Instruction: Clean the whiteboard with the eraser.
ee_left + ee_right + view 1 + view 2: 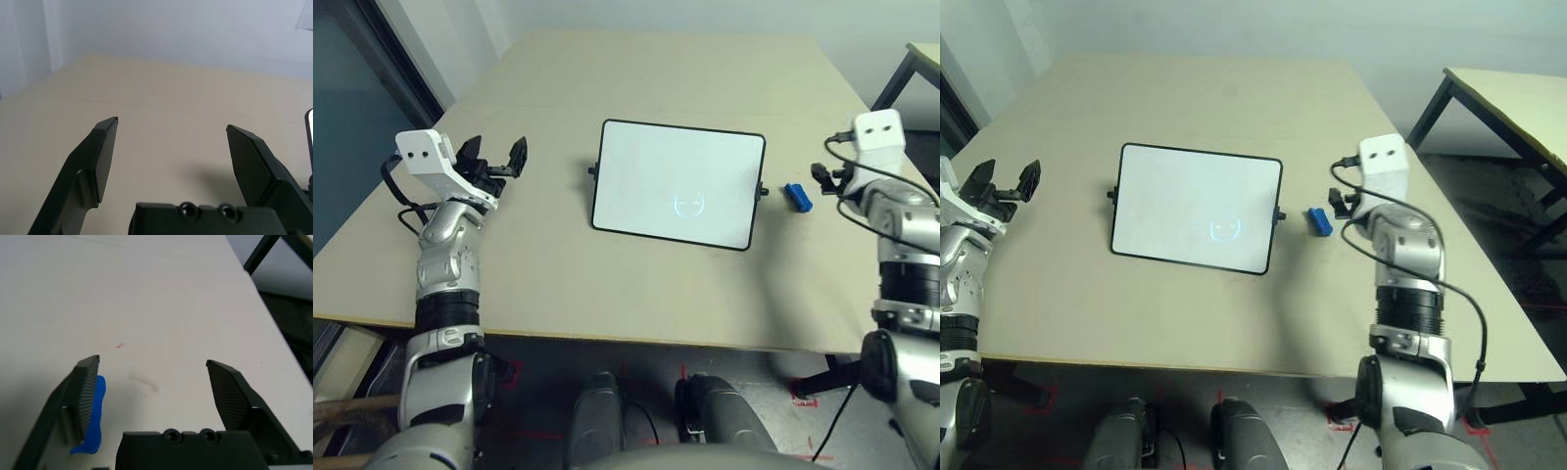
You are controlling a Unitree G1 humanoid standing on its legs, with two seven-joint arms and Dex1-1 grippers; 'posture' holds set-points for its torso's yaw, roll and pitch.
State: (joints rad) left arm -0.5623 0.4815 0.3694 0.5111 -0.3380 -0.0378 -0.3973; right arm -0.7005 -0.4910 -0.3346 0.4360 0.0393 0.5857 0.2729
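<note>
We found the whiteboard [677, 183] standing near the middle of the desk [656, 78], its surface white apart from a faint round glare. The eraser [797, 197] lay on the desk just beside the board's short side toward the desk's right edge, apart from the frame and held by nothing.

We judged that the step in hand was either taking up the eraser or withdrawing after setting it down; the board appeared largely clean. If a grasp was intended, we considered that the right claw [152, 363] should be shifted sideways until the block sat between its fingers, and lowered before closing, so as not to push the eraser toward the board's knob.

The right claw stood wide open and empty. In the right wrist view the eraser lay behind and outside one finger [84, 391]; we could not tell whether that finger touched it.

The left claw [495, 154] hovered near the desk's left edge, well apart from the board, likewise open and holding nothing.
</note>
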